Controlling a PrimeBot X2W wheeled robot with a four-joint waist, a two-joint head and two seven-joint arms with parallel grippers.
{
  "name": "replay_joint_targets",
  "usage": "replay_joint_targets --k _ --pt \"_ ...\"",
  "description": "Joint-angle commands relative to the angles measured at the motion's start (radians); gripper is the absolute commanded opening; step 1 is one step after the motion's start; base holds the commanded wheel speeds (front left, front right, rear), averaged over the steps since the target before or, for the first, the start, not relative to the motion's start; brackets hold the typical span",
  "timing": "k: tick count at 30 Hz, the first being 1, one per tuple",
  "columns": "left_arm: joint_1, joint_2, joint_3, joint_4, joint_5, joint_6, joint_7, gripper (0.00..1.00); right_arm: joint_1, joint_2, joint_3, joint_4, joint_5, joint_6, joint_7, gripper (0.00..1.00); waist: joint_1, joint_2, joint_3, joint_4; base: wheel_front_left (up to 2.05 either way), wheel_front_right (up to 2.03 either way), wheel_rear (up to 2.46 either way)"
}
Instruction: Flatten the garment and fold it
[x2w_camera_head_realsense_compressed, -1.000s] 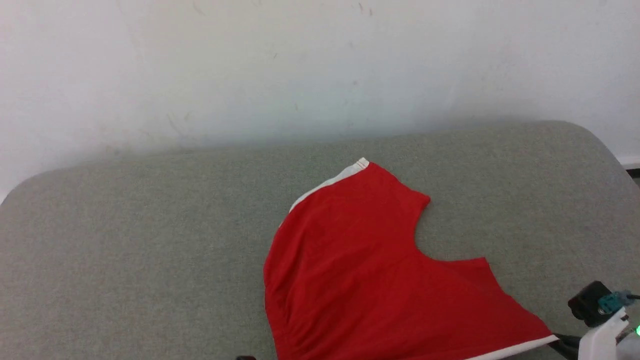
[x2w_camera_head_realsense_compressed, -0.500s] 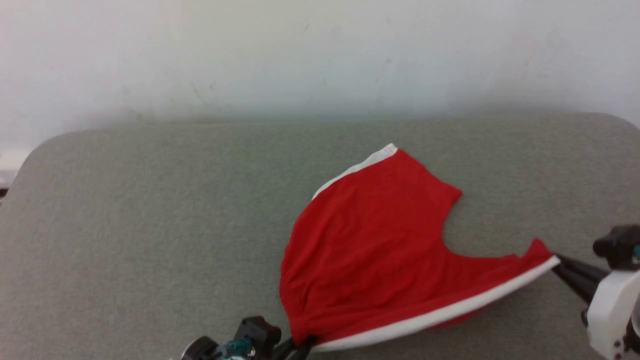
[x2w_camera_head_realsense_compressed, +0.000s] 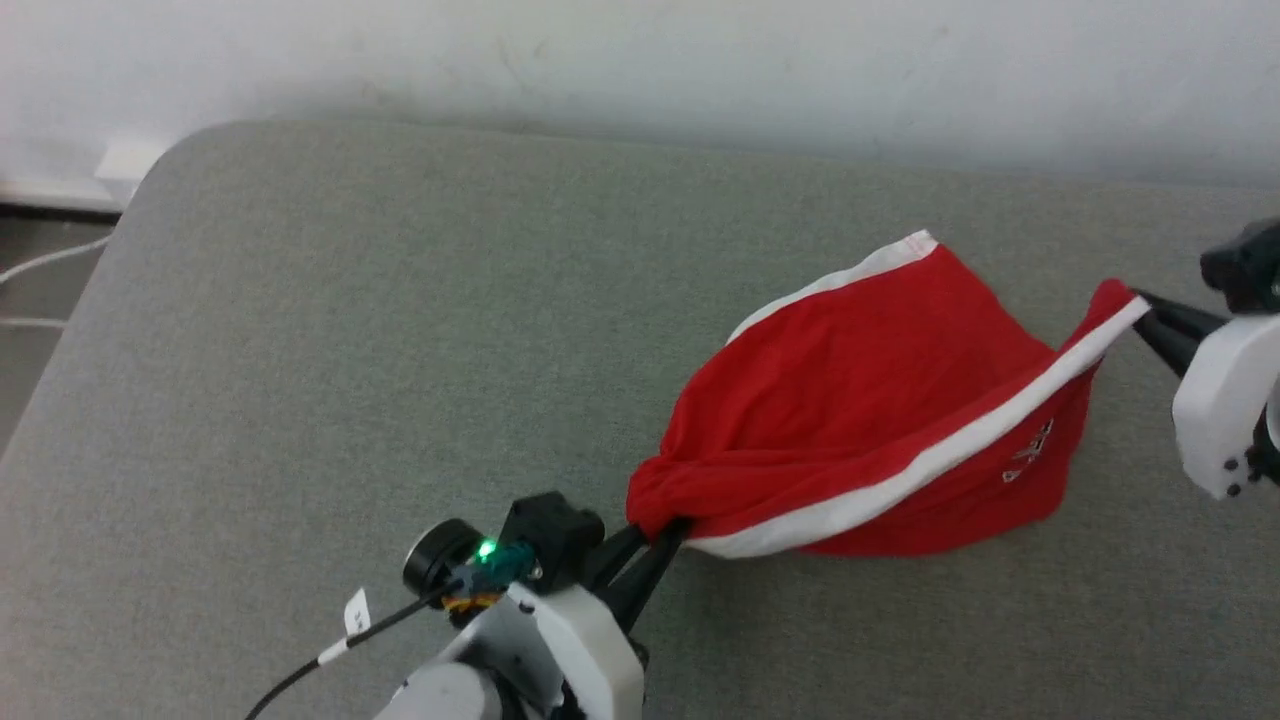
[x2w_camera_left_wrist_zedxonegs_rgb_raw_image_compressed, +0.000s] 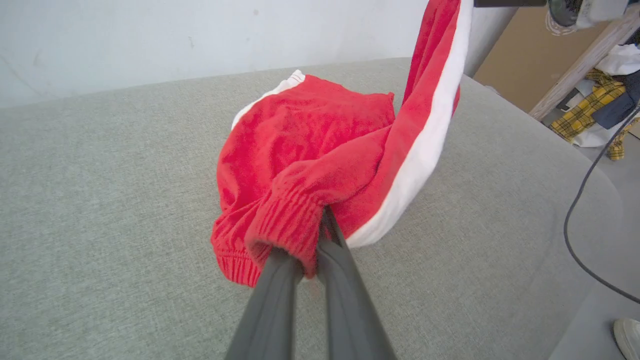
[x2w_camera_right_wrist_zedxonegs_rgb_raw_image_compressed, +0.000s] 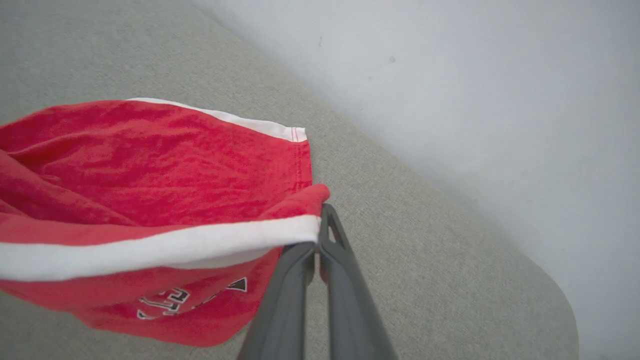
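My left gripper (x2w_camera_head_realsense_compressed: 655, 540) is squeezed tight on a bunched bit of the stretchy waist (x2w_camera_left_wrist_zedxonegs_rgb_raw_image_compressed: 287, 220) of the garment (x2w_camera_head_realsense_compressed: 880, 400). My right gripper (x2w_camera_head_realsense_compressed: 1145, 305) is pinched shut on the end of the white band (x2w_camera_head_realsense_compressed: 940, 455). The garment is on the right half of the grey cushion (x2w_camera_head_realsense_compressed: 300, 350). Its near side is lifted up between my two grippers, and the far leg lies flat toward the back edge. I think a few things could go wrong here. My right gripper has only a tiny bite of cloth, so a hard pull could make it slip out, and that side would drop. My left gripper seems to hold a thick bunch, maybe more than one layer. If so, the waist may stay scrunched when I lay it down. The part with the letters (x2w_camera_head_realsense_compressed: 1030, 455) hangs under the band. It could tuck under itself and make a hidden fold. The far leg rests on the cushion, so if I pull sideways it may drag and wrinkle. My right gripper is well in from the right edge, so cloth set down there should not slide off.
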Motion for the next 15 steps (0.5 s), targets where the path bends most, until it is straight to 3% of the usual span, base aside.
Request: replay_joint_targets --k 1,15 --pt "-0.033 -0.015 0.007 0.007 -0.006 -0.008 -0.003 0.0 -0.042 0.012 0.013 0.03 -0.011 -0.002 0.008 0.0 -0.0003 0.0 0.082 0.078 0.0 0.0 0.0" --pt "-0.234 -0.147 0.036 0.212 -0.062 -0.02 -0.001 0.0 -0.376 0.078 0.23 0.374 -0.044 -0.002 0.009 0.0 -0.0003 0.0 0.208 0.134 0.0 0.0 0.0"
